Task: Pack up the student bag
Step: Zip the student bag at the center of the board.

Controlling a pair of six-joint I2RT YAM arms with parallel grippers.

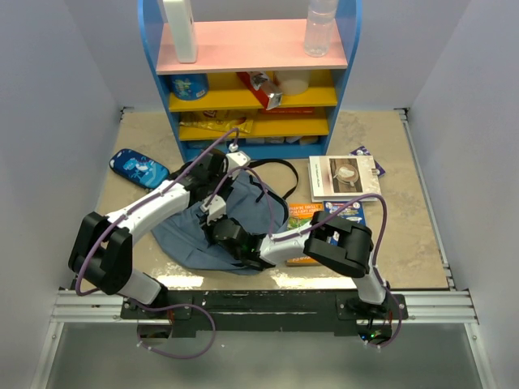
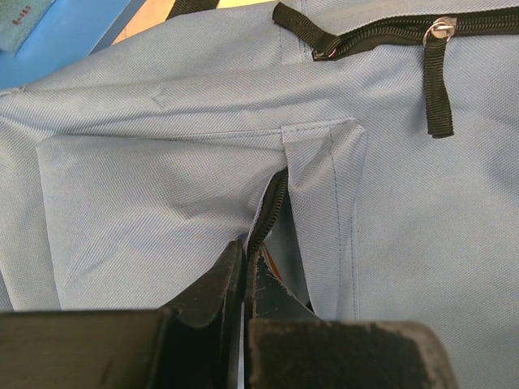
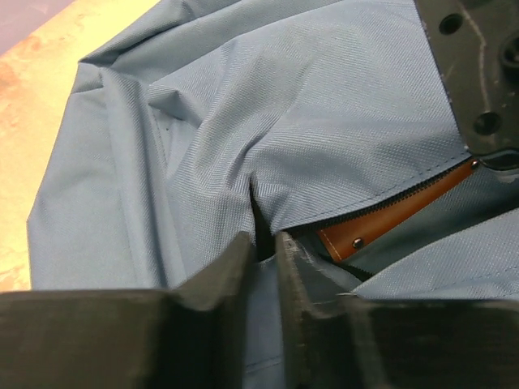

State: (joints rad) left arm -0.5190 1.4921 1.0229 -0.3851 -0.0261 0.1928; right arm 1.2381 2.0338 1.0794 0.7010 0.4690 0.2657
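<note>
Two grippers on student bag (image 1: 182, 237), which lies near centre-left on counter (image 1: 405, 146), in front of shelf (image 1: 251, 49). I see left gripper (image 2: 245, 253) pressed together, pinching zipper edge of pocket opening. Right gripper (image 3: 263, 241) nearly together, pinching fabric fold by opening. Brown strip (image 3: 389, 217) shows inside.

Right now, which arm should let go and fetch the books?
Right, probably: the books lie on its side of the student bag, and the left gripper pinches the pocket's zipper edge, holding it open. The right gripper nips only loose fabric.
</note>
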